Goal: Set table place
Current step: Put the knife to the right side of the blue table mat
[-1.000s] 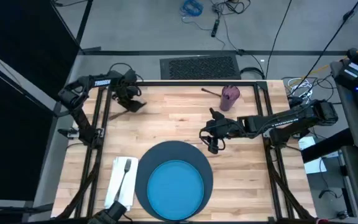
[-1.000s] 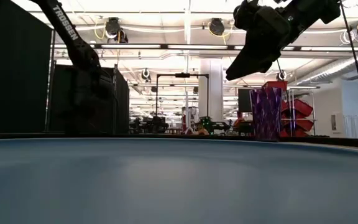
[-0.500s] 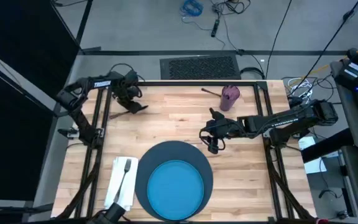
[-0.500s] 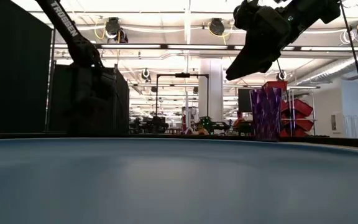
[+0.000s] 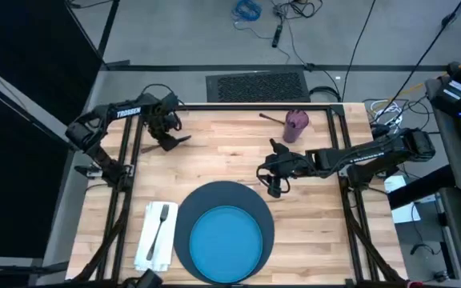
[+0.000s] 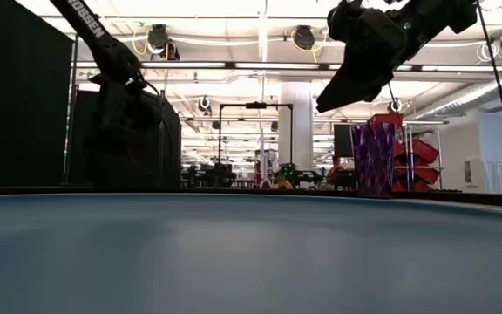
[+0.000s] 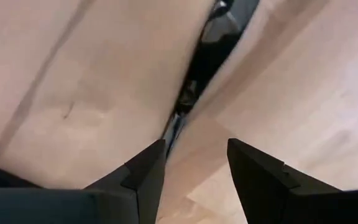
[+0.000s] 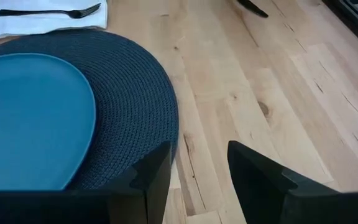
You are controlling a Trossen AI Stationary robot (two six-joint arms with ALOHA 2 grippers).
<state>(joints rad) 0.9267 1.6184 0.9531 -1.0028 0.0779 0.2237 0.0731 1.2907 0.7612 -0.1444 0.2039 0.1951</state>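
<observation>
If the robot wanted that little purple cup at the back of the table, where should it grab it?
Probably around the side wall, from the right gripper's side. The purple cup stands upright near the table's far edge, apart from the mat, so open fingers could close across it level.

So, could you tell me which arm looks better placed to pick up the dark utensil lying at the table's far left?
The left, probably. Its gripper is right at the dark utensil, fingers open on either side of it in the left wrist view. The right gripper hangs open near the mat, far from it.
</observation>
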